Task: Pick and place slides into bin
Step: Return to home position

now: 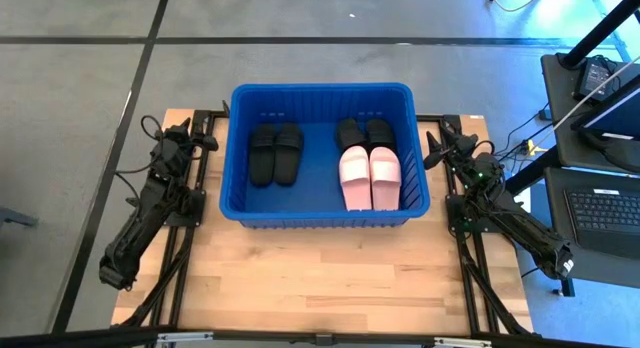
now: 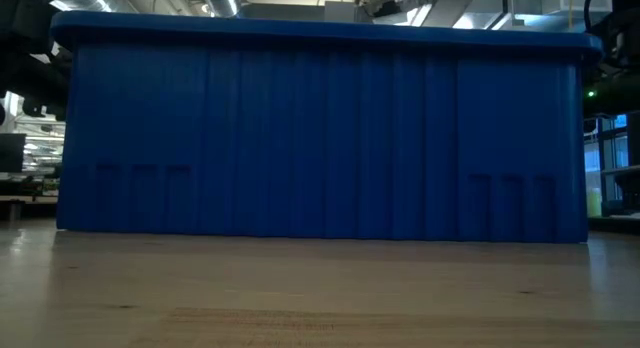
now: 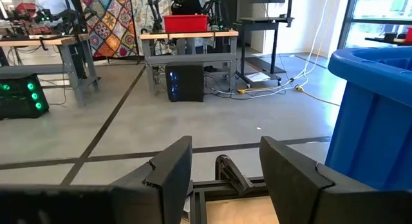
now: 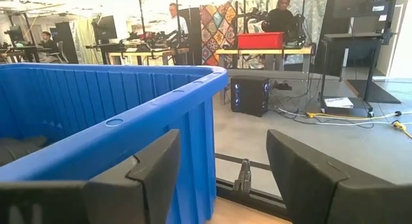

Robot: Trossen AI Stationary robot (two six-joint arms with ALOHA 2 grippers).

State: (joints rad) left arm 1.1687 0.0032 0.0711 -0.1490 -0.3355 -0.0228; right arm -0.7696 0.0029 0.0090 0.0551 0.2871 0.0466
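Observation:
The blue bin (image 1: 325, 213) stands at the far middle of the wooden table; its near wall (image 2: 320, 138) fills the low view. Inside it lie a black pair of slides (image 1: 276, 153) on the left, another black pair (image 1: 365, 134) on the right, and a pale pink pair (image 1: 370, 178) nearer, partly over that black pair. My left gripper (image 1: 205, 140) is parked beside the bin's left wall, open, with nothing between its fingers (image 3: 222, 179). My right gripper (image 1: 437, 146) is parked beside the bin's right wall, open and empty too (image 4: 222, 179).
The bare wooden table top (image 1: 320, 278) lies in front of the bin. Desks with a laptop (image 1: 605, 213) stand to the right of the table. Beyond the table are workbenches, a red crate (image 3: 185, 22) and people (image 4: 282, 15) in the room.

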